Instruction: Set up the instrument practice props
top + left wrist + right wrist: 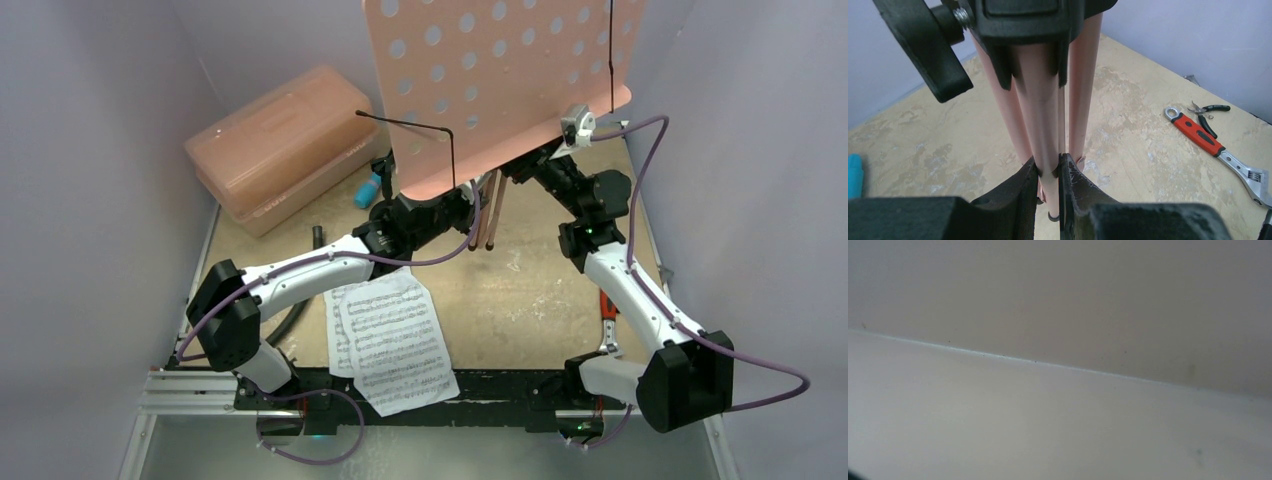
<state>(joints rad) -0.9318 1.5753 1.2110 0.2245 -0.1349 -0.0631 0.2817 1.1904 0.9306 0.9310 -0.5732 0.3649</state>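
The pink perforated music stand (500, 70) stands upright at the back centre, its folded legs (490, 215) close together below the desk. My left gripper (472, 208) is shut on one pink leg tube (1045, 125), with the fingertips (1070, 175) pinching it high up. My right gripper (522, 166) reaches under the desk's lower edge with its fingers hidden; its wrist view shows only a pale blank surface. Two sheet-music pages (390, 340) lie overlapped at the near edge. The cyan microphone (368, 190) lies beside the case and shows in the left wrist view (854, 175). A long black tube (318, 236) lies beneath my left arm.
The large translucent pink case (280, 145) lies at the back left. A red-handled wrench (1205, 140) and pliers (1209, 112) lie by the right edge; the wrench shows in the top view (607, 305). Grey walls close in on both sides.
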